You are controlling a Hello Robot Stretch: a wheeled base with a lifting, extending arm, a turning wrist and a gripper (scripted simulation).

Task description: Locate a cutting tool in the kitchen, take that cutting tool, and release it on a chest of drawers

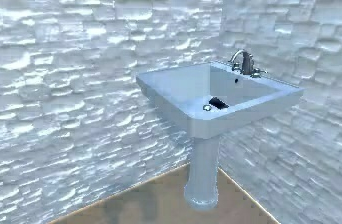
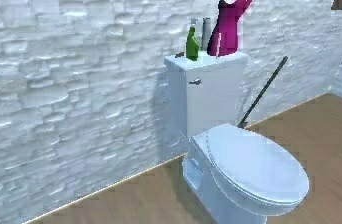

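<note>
A white pedestal sink stands in a corner of grey stone walls in the forward view. A metal faucet rises at its back rim, and a small dark object lies in the basin. In the arm side view a white toilet with its lid down stands against the stone wall. On its tank stand a green bottle, a grey bottle and a magenta cloth-like thing.
A dark thin rod leans against the wall beside the toilet. Wooden floor stretches to the arm side view's right. A strip of wooden floor runs around the sink's pedestal, hemmed by the two walls.
</note>
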